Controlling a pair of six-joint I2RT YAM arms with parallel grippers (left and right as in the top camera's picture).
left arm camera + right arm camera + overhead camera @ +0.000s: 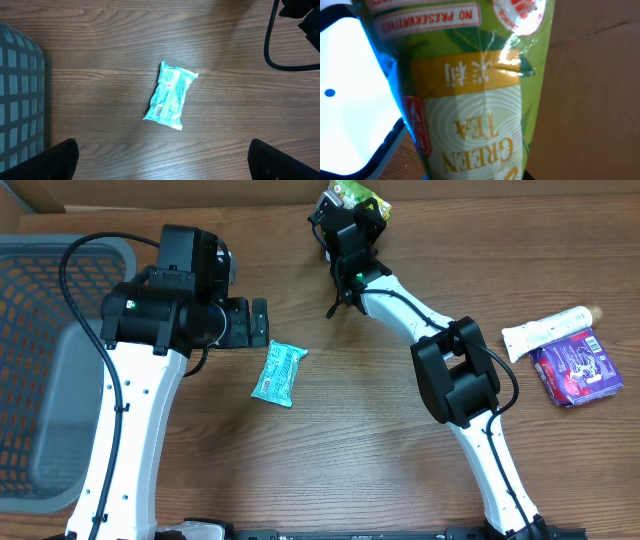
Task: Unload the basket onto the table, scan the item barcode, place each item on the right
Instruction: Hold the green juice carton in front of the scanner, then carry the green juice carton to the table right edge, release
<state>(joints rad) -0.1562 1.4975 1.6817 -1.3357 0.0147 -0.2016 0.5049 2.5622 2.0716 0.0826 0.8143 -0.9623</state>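
Observation:
A green packet of green tea point(362, 196) hangs at the far edge of the table, and my right gripper point(352, 222) is shut on it. In the right wrist view the packet point(475, 110) fills the middle of the frame, its print upside down, and no barcode shows on this face. Right beside it on the left is a bright white panel with a dark blue rim point(345, 95). My left gripper point(248, 323) hovers open and empty over the table, its fingertips point(60, 160) wide apart. A teal packet point(170, 95) lies flat below it.
A grey mesh basket point(40, 330) stands at the left edge. A white tube point(550, 330) and a purple packet point(577, 367) lie at the right. Brown cardboard point(590, 90) stands behind the green packet.

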